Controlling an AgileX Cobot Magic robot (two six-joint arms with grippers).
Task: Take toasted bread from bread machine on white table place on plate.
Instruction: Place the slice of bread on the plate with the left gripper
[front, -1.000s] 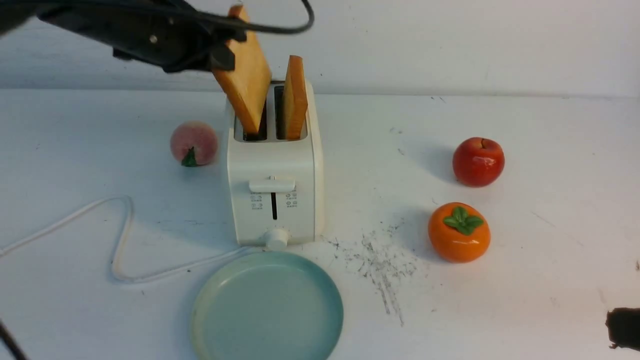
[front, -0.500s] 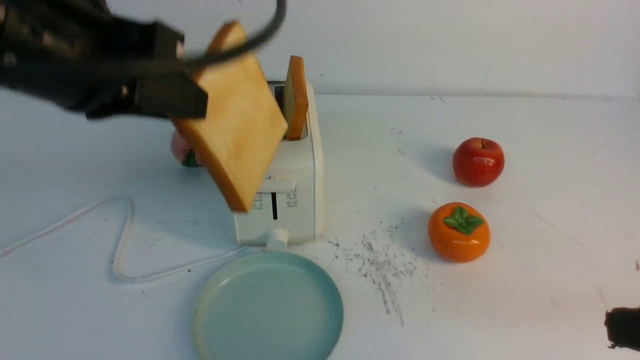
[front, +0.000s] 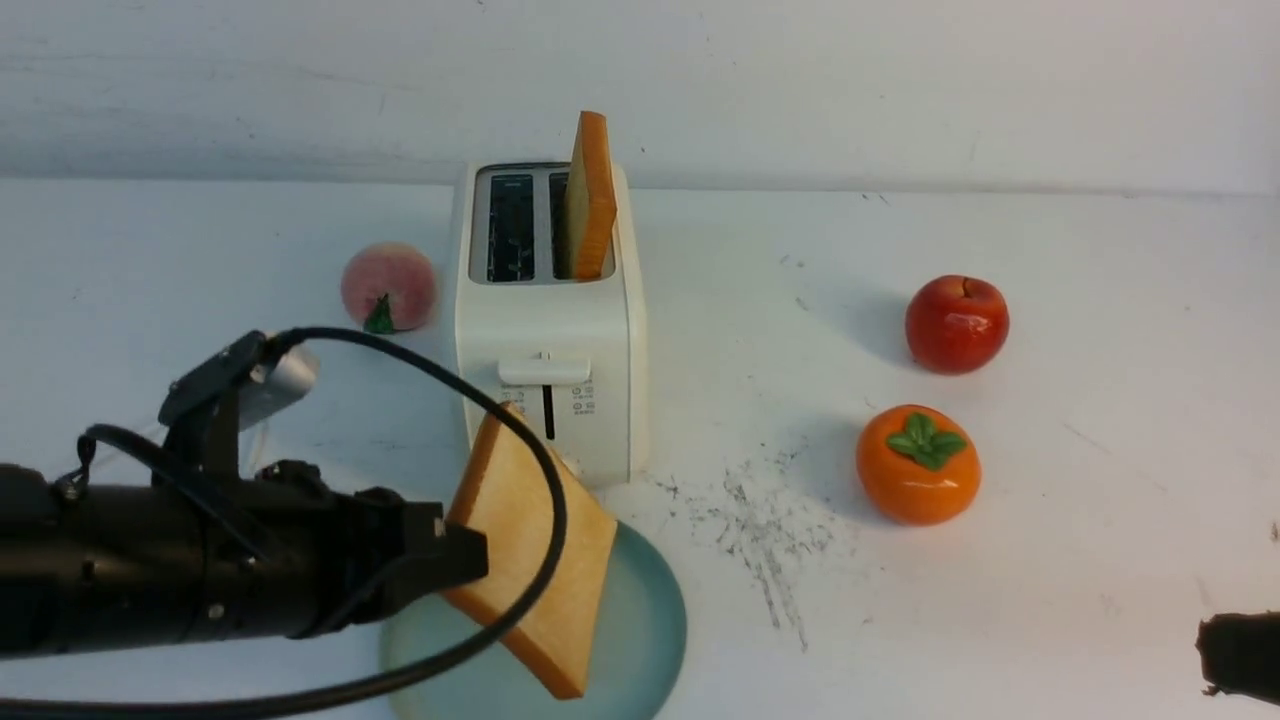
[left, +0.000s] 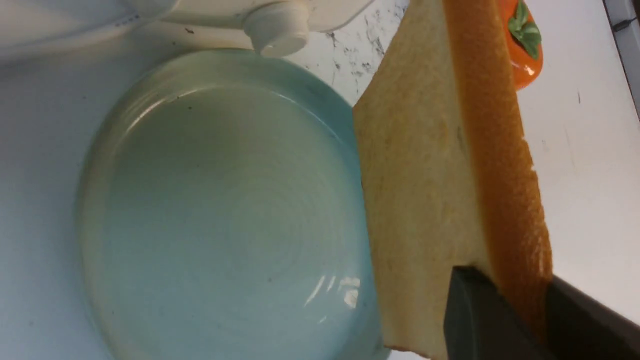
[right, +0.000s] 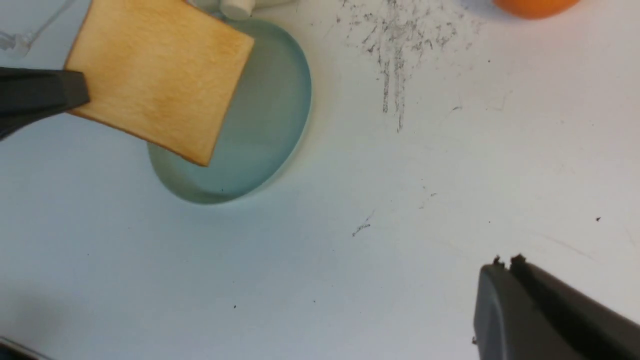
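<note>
- Down from the toaster (front: 545, 330) came one toast slice (front: 530, 560), clenched in the left gripper (front: 470, 560) over the near-edge plate (front: 645, 620);
- right gripper (front: 1235, 655) sat closed at the near right corner.

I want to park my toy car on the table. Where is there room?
Bare white table lies between the bread machine and the red apple, and in front, from the plate rim across to the right gripper. It is crowded over the plate, where the left gripper holds toasted bread.
</note>
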